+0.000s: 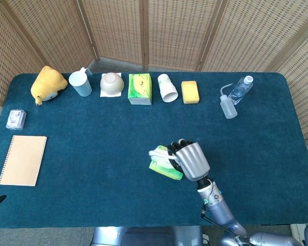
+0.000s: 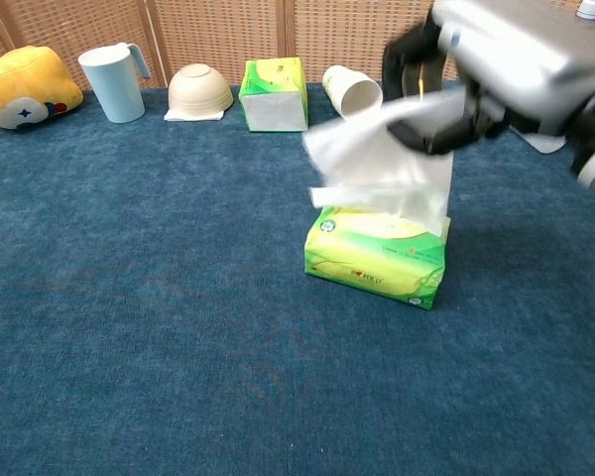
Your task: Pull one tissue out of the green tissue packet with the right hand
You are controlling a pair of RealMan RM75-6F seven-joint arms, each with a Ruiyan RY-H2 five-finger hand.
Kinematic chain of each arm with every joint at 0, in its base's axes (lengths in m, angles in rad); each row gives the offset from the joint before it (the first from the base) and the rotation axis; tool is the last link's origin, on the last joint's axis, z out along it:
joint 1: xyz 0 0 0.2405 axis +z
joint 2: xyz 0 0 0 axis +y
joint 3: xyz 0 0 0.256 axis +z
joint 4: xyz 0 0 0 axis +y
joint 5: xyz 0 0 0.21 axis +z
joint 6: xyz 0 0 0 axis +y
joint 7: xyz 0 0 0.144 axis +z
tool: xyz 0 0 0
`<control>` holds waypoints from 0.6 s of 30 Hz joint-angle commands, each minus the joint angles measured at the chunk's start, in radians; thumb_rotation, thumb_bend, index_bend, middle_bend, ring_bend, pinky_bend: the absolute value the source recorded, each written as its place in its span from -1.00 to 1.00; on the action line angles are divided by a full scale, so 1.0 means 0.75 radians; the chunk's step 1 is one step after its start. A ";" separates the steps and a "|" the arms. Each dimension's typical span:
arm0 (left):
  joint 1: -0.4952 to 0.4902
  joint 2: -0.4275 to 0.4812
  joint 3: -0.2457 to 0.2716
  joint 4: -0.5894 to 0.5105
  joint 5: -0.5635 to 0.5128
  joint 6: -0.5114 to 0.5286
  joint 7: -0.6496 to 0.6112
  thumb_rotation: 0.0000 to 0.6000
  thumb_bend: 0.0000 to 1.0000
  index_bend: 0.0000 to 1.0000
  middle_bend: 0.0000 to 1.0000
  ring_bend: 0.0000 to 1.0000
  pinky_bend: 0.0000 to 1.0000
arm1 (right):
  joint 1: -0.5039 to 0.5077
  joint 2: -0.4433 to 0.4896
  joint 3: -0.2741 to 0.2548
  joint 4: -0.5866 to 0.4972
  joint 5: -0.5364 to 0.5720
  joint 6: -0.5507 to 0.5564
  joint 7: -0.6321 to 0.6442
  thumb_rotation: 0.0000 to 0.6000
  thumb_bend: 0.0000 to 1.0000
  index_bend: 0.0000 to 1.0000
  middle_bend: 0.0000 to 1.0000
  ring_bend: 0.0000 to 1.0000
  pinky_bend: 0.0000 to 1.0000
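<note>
Green packet (image 2: 377, 260) lies flat on blue worktop (image 2: 159, 337), near front centre, glossy yellow-green wrap. White tissue (image 2: 377, 164) stretched up from its top slot, lower end still in packet, upper edge pinched by right robot hand (image 2: 496, 69).
</note>
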State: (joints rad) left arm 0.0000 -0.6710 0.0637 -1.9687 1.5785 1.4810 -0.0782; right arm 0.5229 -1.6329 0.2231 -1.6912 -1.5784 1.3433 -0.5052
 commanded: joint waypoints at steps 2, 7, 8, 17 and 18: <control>0.002 -0.001 0.001 -0.002 0.003 0.003 0.004 1.00 -1.00 -1.00 -1.00 -1.00 -0.98 | 0.033 0.017 0.057 -0.063 -0.032 0.024 0.005 1.00 -0.05 0.34 0.31 0.14 0.52; -0.001 -0.002 0.002 -0.006 0.003 -0.004 0.015 1.00 -1.00 -1.00 -1.00 -1.00 -0.98 | 0.076 -0.004 0.081 -0.146 -0.003 -0.019 -0.034 1.00 -0.05 0.33 0.31 0.14 0.52; -0.001 -0.003 0.002 -0.007 0.002 -0.004 0.016 1.00 -1.00 -1.00 -1.00 -1.00 -0.98 | 0.085 -0.016 0.080 -0.159 0.003 -0.028 -0.047 1.00 -0.05 0.33 0.31 0.14 0.52; -0.002 0.005 0.004 0.000 0.003 -0.010 -0.009 1.00 -1.00 -1.00 -1.00 -1.00 -0.98 | 0.185 -0.216 0.066 -0.108 0.090 -0.130 -0.166 1.00 -0.05 0.33 0.31 0.14 0.52; -0.002 0.007 0.005 0.003 0.006 -0.009 -0.017 1.00 -1.00 -1.00 -1.00 -1.00 -0.98 | 0.194 -0.232 0.060 -0.088 0.100 -0.144 -0.180 1.00 -0.05 0.33 0.31 0.14 0.52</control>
State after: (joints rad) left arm -0.0016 -0.6679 0.0663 -1.9685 1.5807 1.4739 -0.0866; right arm 0.6493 -1.7783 0.2738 -1.7852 -1.5255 1.2574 -0.6153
